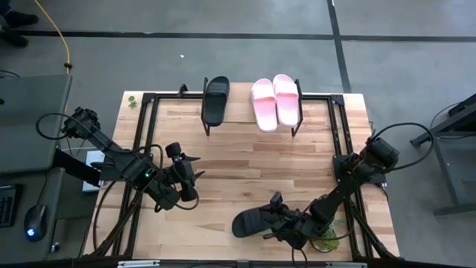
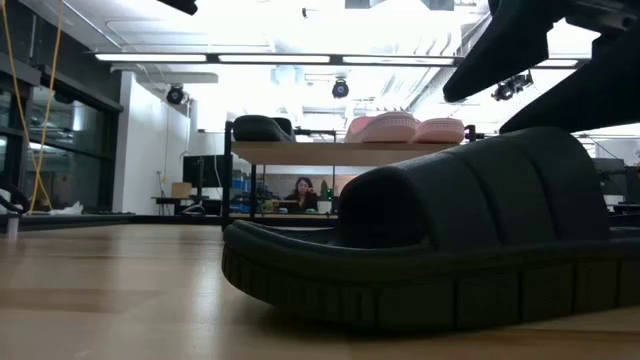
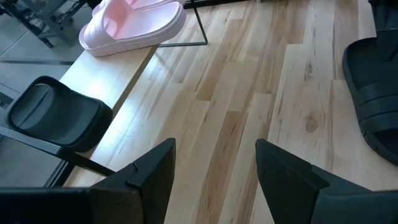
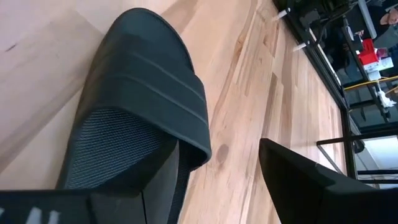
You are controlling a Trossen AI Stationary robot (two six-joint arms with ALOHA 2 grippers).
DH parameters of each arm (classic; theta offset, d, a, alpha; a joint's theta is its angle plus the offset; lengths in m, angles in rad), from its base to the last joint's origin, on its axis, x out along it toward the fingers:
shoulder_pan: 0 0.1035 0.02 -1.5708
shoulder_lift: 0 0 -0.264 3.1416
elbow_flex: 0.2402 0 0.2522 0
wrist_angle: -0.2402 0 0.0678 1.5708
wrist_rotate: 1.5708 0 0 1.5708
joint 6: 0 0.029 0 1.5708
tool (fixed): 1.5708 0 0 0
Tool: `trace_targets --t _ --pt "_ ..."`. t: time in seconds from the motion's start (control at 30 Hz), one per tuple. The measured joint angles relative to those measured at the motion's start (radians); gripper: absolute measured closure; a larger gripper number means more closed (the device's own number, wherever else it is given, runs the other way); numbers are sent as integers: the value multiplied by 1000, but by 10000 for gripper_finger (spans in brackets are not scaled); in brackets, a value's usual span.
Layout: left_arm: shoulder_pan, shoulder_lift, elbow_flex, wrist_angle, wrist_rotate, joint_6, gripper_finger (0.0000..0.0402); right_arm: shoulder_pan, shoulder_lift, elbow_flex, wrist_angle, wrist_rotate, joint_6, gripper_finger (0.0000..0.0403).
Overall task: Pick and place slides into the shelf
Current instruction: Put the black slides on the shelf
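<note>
Lying on table w/ strap at right end effector, black slide sits ungrasped, fingers spread apart.

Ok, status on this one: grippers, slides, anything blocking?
Right gripper open, at last black slide on table, one finger over its strap. Left gripper open, empty, mid-table. Three slides on shelf. Path clear.

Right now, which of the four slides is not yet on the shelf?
The black slide lying on the table near the front edge, right at the open right gripper. The other black slide and the two pink slides already rest on the shelf.
</note>
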Motion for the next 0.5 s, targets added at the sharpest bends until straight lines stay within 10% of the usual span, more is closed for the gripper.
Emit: trace_targets --t 0.5 --pt "0 0 0 4 1 -1 197 2 65 0 105 -1 -69 189"
